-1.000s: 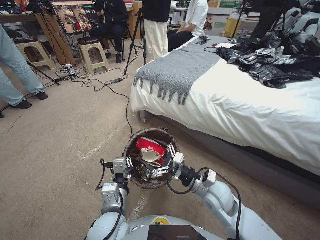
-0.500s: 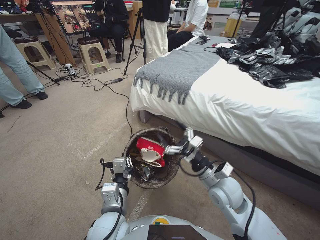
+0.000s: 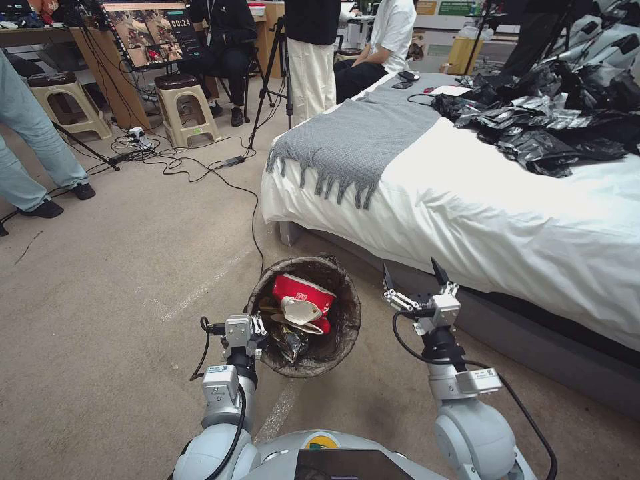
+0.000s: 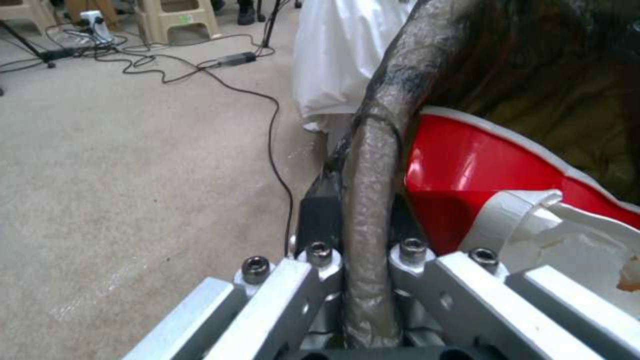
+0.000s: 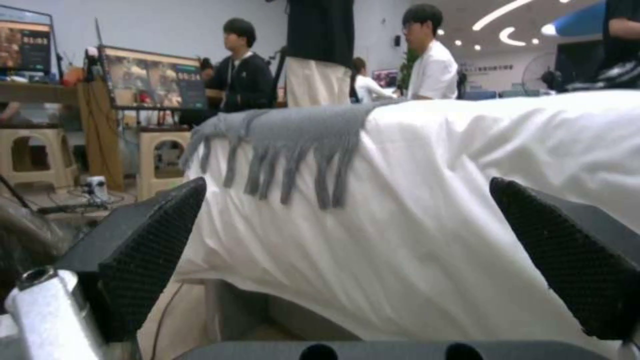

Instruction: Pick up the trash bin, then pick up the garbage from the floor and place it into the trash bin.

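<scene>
The trash bin point(image 3: 333, 340), lined with a dark bag, hangs above the carpet in front of me. My left gripper point(image 3: 257, 331) is shut on its near-left rim point(image 4: 373, 165). Inside lies garbage: a red-and-white wrapper point(image 3: 300, 291) point(image 4: 480, 170), a tan crumpled piece point(image 3: 299, 311) and a shiny packet point(image 3: 291, 341). My right gripper point(image 3: 413, 279) stands open and empty to the right of the bin, beside the bed. Its two black pads point(image 5: 150, 250) face the bed's white sheet.
A bed with a white sheet point(image 3: 480, 213), a grey fringed throw point(image 3: 353, 143) and a heap of black sheeting point(image 3: 553, 120) is on the right. A black cable point(image 3: 253, 220) runs across the carpet. Stools point(image 3: 183, 107), a tripod and people stand at the back.
My right gripper has come out of the bin, where it hovered over the garbage, and swung right toward the bed, open. The bin and left arm stayed still.
</scene>
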Controlling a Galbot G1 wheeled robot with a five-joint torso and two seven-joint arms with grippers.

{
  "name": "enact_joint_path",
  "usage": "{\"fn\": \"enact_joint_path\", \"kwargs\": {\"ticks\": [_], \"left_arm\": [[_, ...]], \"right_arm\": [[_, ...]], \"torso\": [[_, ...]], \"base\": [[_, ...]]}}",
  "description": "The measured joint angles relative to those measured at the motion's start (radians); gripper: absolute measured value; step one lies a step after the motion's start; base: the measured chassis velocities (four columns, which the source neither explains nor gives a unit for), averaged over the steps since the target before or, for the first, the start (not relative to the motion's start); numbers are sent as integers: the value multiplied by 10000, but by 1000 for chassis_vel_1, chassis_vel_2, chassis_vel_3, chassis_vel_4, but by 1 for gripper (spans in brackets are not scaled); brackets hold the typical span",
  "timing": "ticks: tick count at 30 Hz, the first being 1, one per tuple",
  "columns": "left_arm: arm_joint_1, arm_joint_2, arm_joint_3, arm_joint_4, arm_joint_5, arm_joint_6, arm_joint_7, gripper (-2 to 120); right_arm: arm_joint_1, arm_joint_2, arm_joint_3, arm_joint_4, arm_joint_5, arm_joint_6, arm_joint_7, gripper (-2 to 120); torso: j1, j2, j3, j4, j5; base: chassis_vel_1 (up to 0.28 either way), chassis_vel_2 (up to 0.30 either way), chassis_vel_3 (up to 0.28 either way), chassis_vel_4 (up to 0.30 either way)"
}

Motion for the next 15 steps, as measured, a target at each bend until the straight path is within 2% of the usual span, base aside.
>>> {"fn": "enact_joint_path", "kwargs": {"ticks": [15], "left_arm": [[0,-1,0,0,0,0,0,0]], "right_arm": [[391,52,-5,-428,-3,116,-198,100]], "torso": [[0,0,1,0,0]], "base": [[0,0,0,0]]}}
